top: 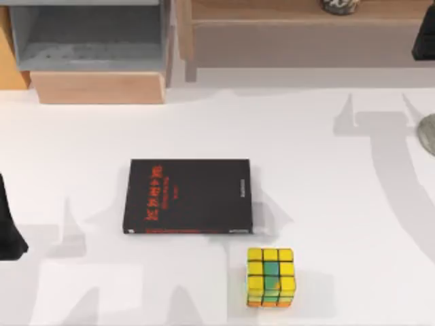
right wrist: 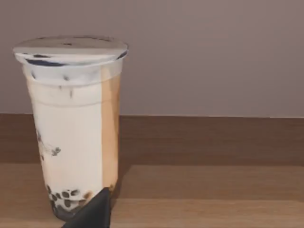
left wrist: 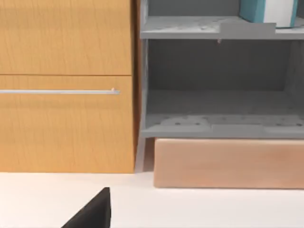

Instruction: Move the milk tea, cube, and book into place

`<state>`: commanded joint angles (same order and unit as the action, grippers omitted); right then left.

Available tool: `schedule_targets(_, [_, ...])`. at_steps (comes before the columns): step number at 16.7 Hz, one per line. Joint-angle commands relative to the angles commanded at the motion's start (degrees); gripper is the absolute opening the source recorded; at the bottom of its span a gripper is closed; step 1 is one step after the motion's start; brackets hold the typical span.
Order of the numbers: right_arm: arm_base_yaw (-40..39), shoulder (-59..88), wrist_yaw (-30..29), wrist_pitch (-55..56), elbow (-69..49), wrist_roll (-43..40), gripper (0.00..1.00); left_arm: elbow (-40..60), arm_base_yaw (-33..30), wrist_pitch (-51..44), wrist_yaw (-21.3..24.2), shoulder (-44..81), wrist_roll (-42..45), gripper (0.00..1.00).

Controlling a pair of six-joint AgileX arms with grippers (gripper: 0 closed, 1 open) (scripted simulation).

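Top view showed the small yellow, green and orange puzzle cube (top: pixel 270 277) resting on the white table (top: pixel 326 204), just beside the near right corner of a flat black book with red lettering (top: pixel 187 196). The left arm was seen at the table's left edge and the right arm at the far right by the wooden shelf (top: pixel 299 13); whether either end effector was apart or together could not be told. In the right wrist view, a clear lidded cup of milk tea with dark pearls (right wrist: pixel 73 128) stood upright on that shelf. In the left wrist view, what appeared to be the light blue book with white page edges (left wrist: pixel 270 10) sat on the grey cabinet's upper shelf (left wrist: pixel 209 28). The cube was judged light, rigid and somewhat slick, best pinched across two opposite flat faces from above.
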<state>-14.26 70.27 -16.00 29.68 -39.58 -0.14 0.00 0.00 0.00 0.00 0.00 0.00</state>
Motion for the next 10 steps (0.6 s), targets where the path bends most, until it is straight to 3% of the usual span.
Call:
schedule_targets(5, [-5.02,25.24,-5.26,10.05,-13.41,0.04,1.00,0.00,0.00,0.00,0.00,0.00,0.00,1.00])
schedule_targets(10, [-7.87,37.54,-8.25,16.28,-21.55,0.32,1.00,0.00,0.00,0.00,0.00,0.00,0.00,1.00])
